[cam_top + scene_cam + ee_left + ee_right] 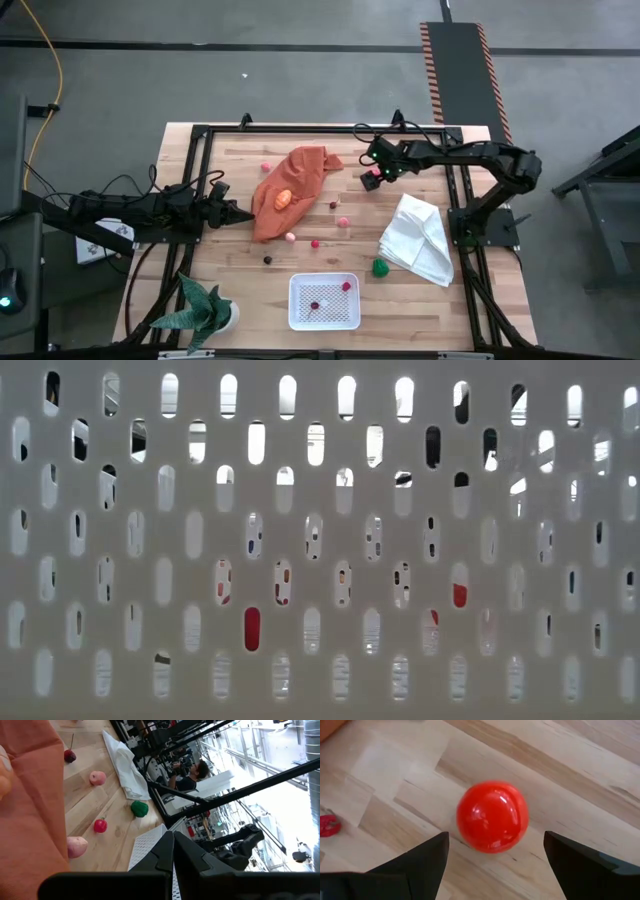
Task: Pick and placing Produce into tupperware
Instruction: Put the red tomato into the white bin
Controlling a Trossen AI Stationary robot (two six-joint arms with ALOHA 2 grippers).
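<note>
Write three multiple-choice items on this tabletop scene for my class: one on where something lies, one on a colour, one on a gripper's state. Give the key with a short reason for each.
1. Where does the orange toy piece lie?
A. on the orange cloth
B. in the white container
C. on the white folded cloth

2. What colour is the round piece in front of the right gripper?
A. green
B. red
C. purple

3. How do the left gripper's fingers stand?
A. wide apart
B. closed on a berry
C. shut, holding nothing

Key: 1 A, the high view shows it resting on the cloth. 2 B, the right wrist view shows a glossy red ball between the open fingers. 3 C, the left wrist view shows the fingers pressed together with nothing between.
</note>
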